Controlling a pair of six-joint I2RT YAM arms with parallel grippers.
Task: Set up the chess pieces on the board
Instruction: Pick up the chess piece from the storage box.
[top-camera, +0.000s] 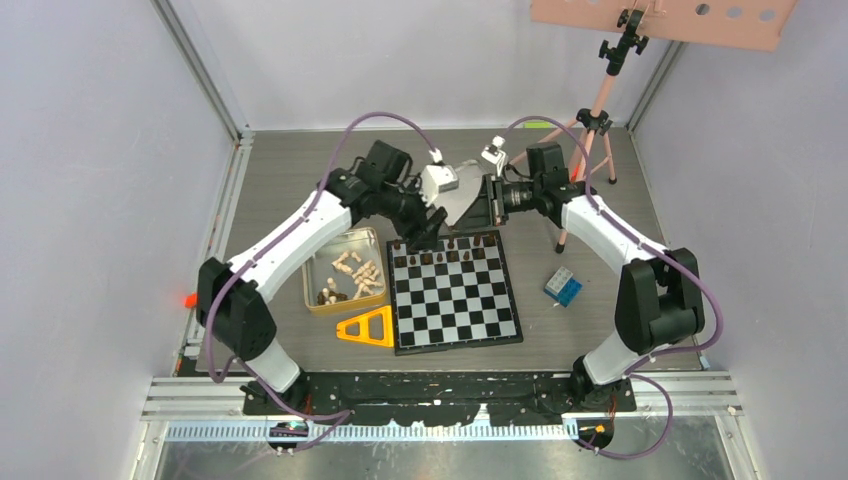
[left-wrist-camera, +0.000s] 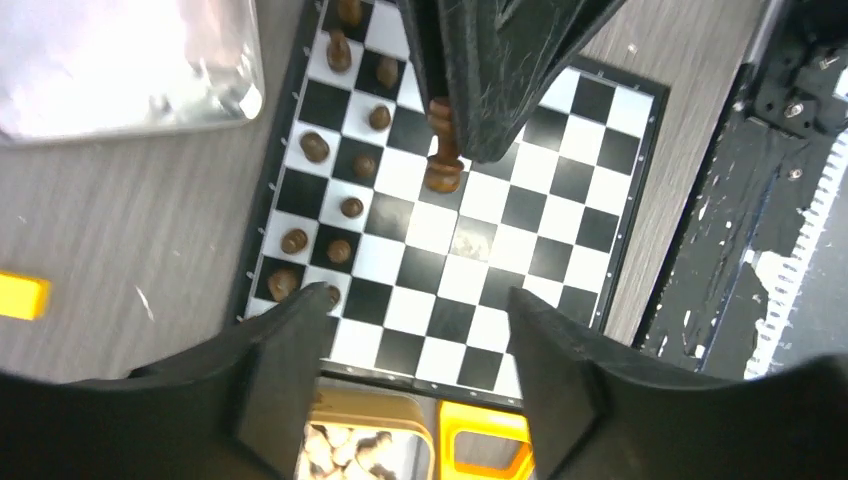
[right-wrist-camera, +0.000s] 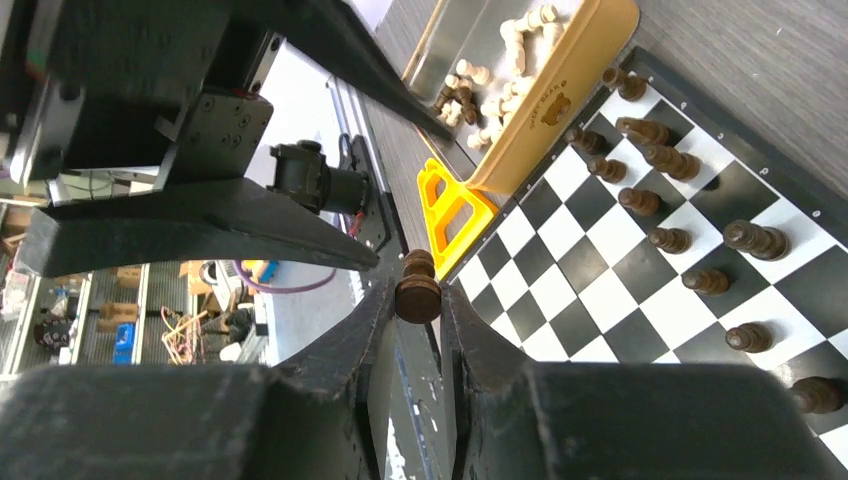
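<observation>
Right wrist view had the right gripper (right-wrist-camera: 417, 300) pinched narrow on a dark piece (right-wrist-camera: 417, 285), held in the air above the board (right-wrist-camera: 575, 290). Whether the piece hung upright could not be told. Left wrist view showed the left gripper (left-wrist-camera: 415, 293) spread wide with nothing between its fingers, near the board's far left corner and apart from the piece. Other dark pieces (left-wrist-camera: 351, 207) stood in two rows along the board's far edge. The inner row was closely filled, while the row at the edge itself had gaps near its middle. Pale pieces (right-wrist-camera: 497, 103) lay loose in the tin (right-wrist-camera: 575, 95) just beside the left edge.

The step in hand seemed to be passing the held piece to the left gripper, to be set on one of those free edge squares. Setting it down well afterwards called for bringing the piece base down and coming in from above rather than sideways, so the fingers did not sweep the inner row. The base needed centring on the square before release. The fingers needed to part only a little and then lift straight up, since the neighbours stood close and would likely tip easily. The left arm needed to come to the right gripper to take the piece
</observation>
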